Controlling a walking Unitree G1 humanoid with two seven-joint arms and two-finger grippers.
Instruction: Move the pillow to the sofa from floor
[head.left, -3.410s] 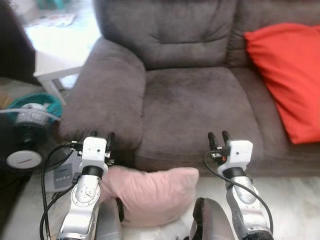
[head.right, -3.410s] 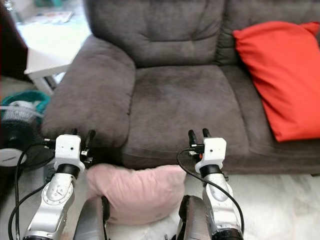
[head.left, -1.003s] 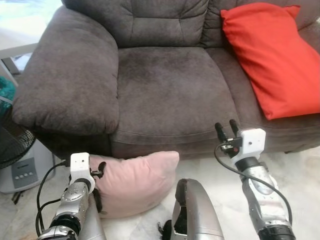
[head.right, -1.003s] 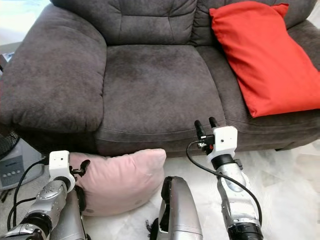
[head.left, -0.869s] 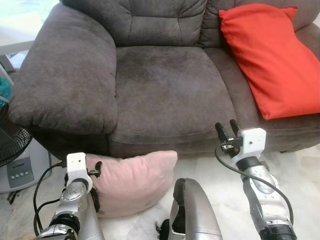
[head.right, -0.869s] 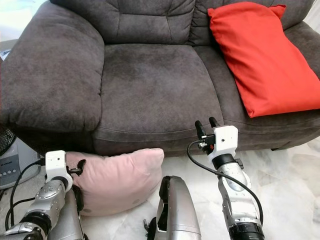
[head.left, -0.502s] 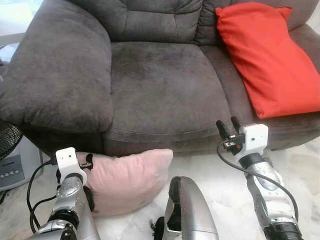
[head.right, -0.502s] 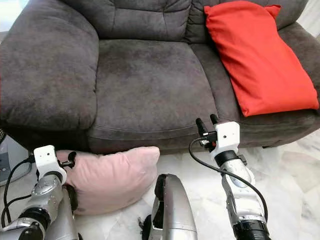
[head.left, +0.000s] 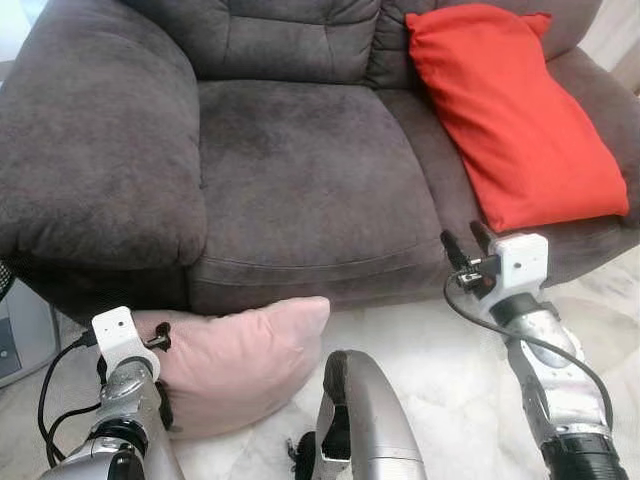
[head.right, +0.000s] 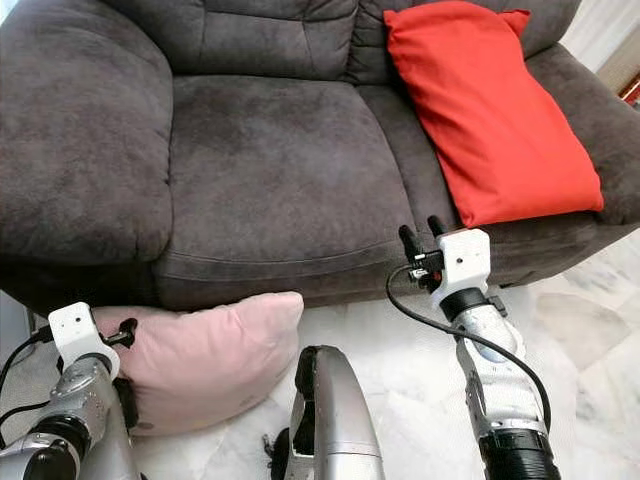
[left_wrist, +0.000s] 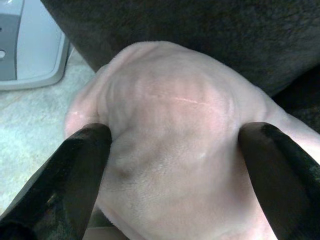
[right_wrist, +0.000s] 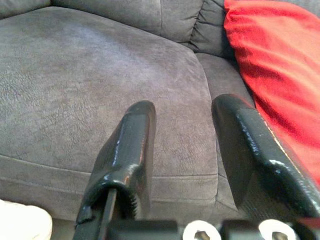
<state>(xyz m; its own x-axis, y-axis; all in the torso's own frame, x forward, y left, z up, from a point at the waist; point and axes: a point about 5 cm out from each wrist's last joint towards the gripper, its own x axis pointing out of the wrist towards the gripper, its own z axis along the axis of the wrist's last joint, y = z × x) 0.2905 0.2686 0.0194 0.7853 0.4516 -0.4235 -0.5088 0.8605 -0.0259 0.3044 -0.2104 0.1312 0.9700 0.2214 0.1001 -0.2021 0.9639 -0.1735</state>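
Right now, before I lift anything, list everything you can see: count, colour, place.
pink pillow: one, pale pink, on the floor against the sofa's front, below the armrest and seat.
red pillow: one, red, lying on the sofa's right seat, leaning up the backrest.
sofa: one, dark grey, across the view ahead.
appliance: one, light grey, on the floor by the sofa's left end.
floor: pale marbled tile.
left gripper: black fingers open around the pink pillow's end.
right gripper: black fingers open, raised before the seat's front edge.
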